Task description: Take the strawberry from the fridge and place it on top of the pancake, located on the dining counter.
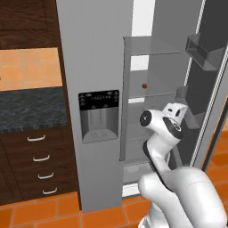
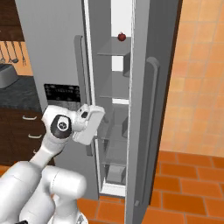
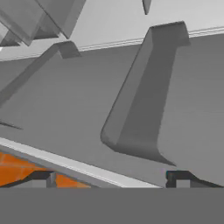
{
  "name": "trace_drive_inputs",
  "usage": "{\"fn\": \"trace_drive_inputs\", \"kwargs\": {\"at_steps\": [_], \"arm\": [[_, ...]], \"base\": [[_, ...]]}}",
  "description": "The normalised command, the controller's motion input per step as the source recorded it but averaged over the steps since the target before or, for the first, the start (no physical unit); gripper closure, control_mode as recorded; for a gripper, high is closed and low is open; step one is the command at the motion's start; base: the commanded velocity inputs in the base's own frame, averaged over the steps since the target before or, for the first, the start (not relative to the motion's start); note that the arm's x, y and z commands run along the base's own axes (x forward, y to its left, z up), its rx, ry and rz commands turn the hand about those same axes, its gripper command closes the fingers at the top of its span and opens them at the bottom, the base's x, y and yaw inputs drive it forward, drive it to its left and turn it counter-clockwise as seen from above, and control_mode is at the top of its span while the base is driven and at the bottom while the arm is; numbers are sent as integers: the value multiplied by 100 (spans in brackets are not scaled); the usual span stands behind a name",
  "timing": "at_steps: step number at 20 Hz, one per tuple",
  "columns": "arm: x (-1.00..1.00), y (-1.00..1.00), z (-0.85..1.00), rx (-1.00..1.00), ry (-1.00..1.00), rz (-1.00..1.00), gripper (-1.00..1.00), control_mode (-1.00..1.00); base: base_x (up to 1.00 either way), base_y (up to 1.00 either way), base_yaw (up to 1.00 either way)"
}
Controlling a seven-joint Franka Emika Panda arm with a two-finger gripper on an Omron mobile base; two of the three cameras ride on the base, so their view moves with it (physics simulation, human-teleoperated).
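The fridge [image 1: 95, 67] stands with its right door swung open, glass shelves and door bins exposed. The strawberry [image 1: 144, 86] sits on an upper shelf, a small dark-red berry alone on the glass; from the right base view it [image 2: 122, 37] is well above the claw and deeper inside the cabinet. Nothing touches it.

The claw [image 3: 109, 177] is spread wide and empty: its two dark fingertips [image 3: 43, 177] stand far apart at the bottom of the hand view, with nothing between them. It points at the grey inner face of the open door [image 2: 151, 109], where a door bin [image 3: 140, 100] lies straight ahead of the claw, and a strip of orange floor [image 3: 17, 168] shows below and to one side of it. In the base views the hand sits at about the level of the middle shelves, at the mouth of the open fridge, lower than the berry.

As for progress, I judge the task to be at an early stage. The door is open, so access is there, but the berry is not yet picked up. Still left: raising the claw and turning it toward the upper shelf, closing on the berry, pulling it out, driving over to the tabletop and setting the berry on the pancake stack.
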Motion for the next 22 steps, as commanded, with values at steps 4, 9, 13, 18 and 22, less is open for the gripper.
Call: {"fn": "trace_drive_inputs", "kwargs": {"at_steps": [4, 9, 13, 18, 22], "arm": [[97, -59, -30, 0, 23, 0, -100, -100], [58, -80, -12, 4, 11, 0, -100, -100], [16, -75, -17, 4, 2, -2, -100, -100], [0, -59, -14, 0, 0, -4, -100, -100], [0, -29, 0, 0, 0, 0, -100, -100]], "base": [[0, 0, 0], [0, 0, 0], [0, 0, 0], [0, 0, 0], [0, 0, 0]]}}
